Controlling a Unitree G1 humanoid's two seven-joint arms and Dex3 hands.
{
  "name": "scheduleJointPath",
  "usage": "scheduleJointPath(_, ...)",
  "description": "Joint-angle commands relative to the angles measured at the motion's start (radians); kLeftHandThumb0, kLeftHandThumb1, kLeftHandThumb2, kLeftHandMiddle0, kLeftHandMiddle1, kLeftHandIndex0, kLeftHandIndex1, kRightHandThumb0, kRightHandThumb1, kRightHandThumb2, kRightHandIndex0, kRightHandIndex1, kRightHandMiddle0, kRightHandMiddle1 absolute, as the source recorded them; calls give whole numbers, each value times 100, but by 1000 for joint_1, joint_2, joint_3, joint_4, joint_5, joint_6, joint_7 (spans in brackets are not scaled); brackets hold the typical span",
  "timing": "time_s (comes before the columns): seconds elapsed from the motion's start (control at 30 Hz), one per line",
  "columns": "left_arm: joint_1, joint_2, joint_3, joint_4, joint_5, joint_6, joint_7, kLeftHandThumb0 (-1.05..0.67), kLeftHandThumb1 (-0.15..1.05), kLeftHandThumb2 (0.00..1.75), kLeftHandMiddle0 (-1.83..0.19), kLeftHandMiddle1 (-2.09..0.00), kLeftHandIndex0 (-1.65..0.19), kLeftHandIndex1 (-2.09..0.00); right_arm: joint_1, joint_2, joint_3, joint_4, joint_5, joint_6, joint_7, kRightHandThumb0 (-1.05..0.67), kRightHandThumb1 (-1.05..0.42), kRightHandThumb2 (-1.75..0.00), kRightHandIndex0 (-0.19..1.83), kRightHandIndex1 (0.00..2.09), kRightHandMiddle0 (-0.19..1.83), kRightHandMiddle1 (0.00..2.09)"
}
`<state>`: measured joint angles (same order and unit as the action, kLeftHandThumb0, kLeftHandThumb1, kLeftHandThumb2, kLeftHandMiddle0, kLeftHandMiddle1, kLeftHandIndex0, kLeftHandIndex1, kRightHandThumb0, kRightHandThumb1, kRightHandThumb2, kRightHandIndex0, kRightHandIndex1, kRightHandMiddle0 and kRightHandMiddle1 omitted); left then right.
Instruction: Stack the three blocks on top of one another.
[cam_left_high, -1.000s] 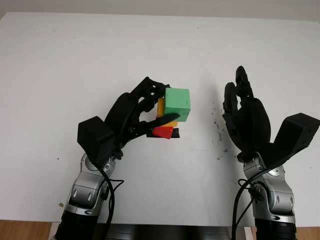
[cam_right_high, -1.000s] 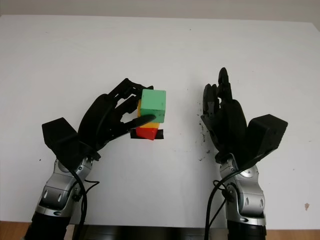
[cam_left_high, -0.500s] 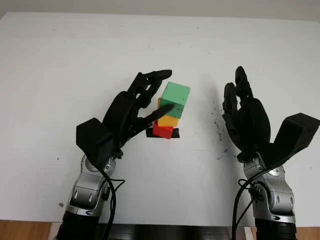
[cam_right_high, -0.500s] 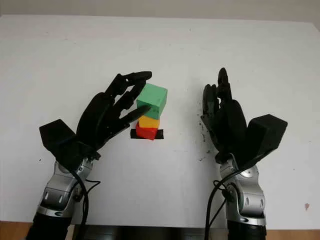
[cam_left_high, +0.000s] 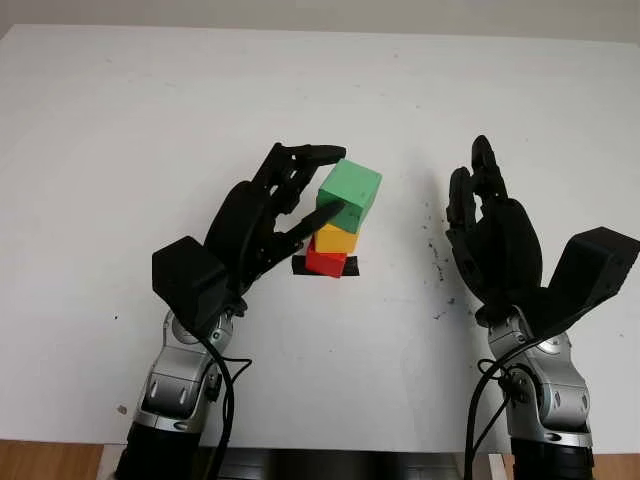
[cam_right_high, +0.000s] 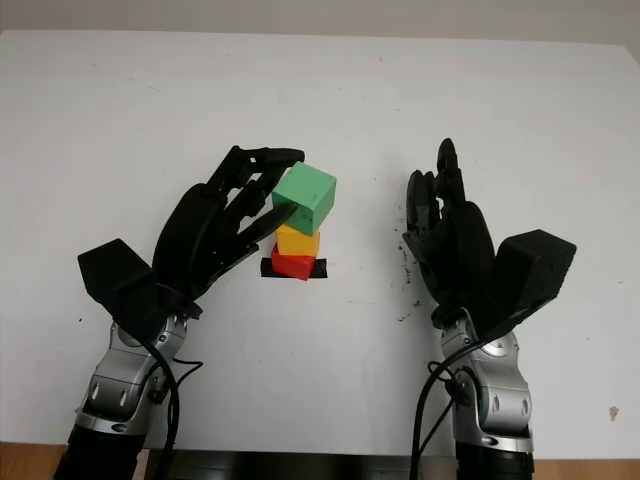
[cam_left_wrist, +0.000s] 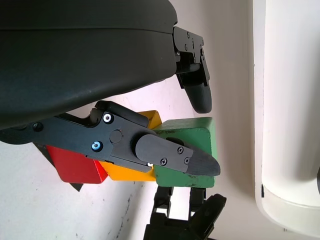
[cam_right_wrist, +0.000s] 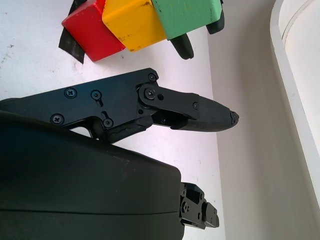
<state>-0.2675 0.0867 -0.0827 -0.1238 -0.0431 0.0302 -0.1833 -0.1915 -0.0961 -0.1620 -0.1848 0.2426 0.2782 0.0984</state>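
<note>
Stack near table centre: red block (cam_left_high: 325, 262) on black patch (cam_left_high: 350, 267), yellow block (cam_left_high: 336, 239) above, green block (cam_left_high: 349, 194) on top, skewed toward 1 o'clock. Left hand (cam_left_high: 283, 205) at stack's 9 o'clock, fingers open around green; judge: green is released, draw the hand away slow. Right hand (cam_left_high: 490, 225) at 3 o'clock, holds nothing.

Bright, even light floods the white table (cam_left_high: 150, 120), with only soft, faint shadows beneath the block stack (cam_left_high: 335, 225). No glare here; wrist views sharp, near shells slightly soft.
</note>
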Motion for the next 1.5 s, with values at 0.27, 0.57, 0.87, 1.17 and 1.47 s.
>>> scheduleJointPath(0.27, 39, -15, 19, 2, -90, -45, -52, -60, 105, 38, -12, -4, 18, -104, 18, -10, -3, -21, 4, 5, 9, -60, -105, -56, -19, 0, -19, 1)
scheduleJointPath(0.57, 77, -7, 87, -6, -190, -64, -95, -59, 105, 49, -3, -2, 19, -71, 11, -10, -13, -8, 8, -2, 15, -60, -105, -55, -19, 0, -19, 1)
scheduleJointPath(0.87, 41, -24, 208, 72, -156, -130, 67, -78, 105, 50, -3, -5, 3, -23, -10, -26, -11, 6, -8, -11, 25, -61, -105, -58, -19, 0, -18, 2)
scheduleJointPath(1.17, -93, 114, 277, 318, -97, -169, 71, -84, 105, 63, 18, -2, 17, -3, -68, -21, -13, 32, -7, 2, -3, -61, -105, -65, -19, 0, -19, 1)
scheduleJointPath(1.47, -148, 151, 295, 408, -140, -162, 6, -85, 105, 59, 18, -5, 16, -5, -98, -17, -11, 69, -24, -22, -28, -63, -105, -73, -19, 0, -19, 0)
